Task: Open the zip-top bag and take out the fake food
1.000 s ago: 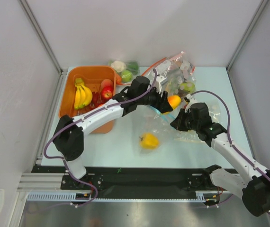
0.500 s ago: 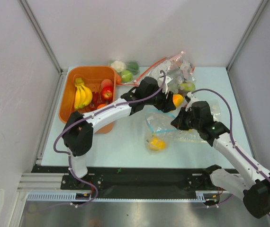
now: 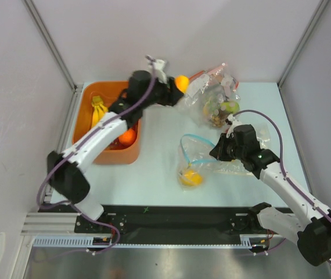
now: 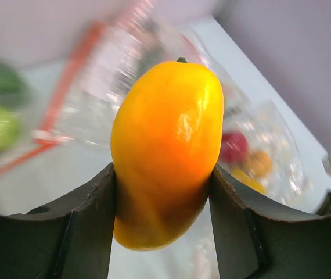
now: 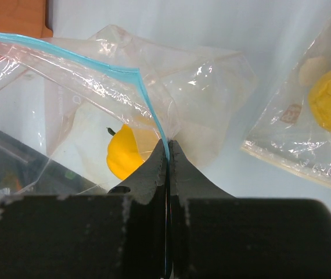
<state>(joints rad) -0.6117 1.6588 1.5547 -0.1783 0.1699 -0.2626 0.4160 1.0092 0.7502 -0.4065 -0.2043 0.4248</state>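
The zip-top bag [image 3: 199, 156] lies mid-table, its teal mouth strip [image 5: 104, 65] standing open in a loop. My right gripper [image 3: 220, 149] is shut on that strip [image 5: 168, 145] at the bag's right side. One yellow piece of fake food [image 3: 190, 177] [image 5: 125, 152] still sits inside the bag. My left gripper [image 3: 175, 86] [image 4: 162, 177] is raised at the back of the table, shut on a yellow-orange mango-like piece [image 3: 182, 82] [image 4: 166, 145] that fills the space between both fingers. A banana bunch [image 3: 99, 108] and a round orange [image 3: 127, 136] lie in the orange bin [image 3: 84, 119].
A clear bag with a red strip [image 3: 216, 99], holding fruit, lies at the back right, close to the mango. Another clear bag [image 5: 322, 110] with a yellow item rests right of my right gripper. White walls enclose the table on three sides.
My left arm has lifted the mango-like piece away from the bag mouth and swung it back and left toward the bin. The right gripper kept its hold; the bag settled slightly.
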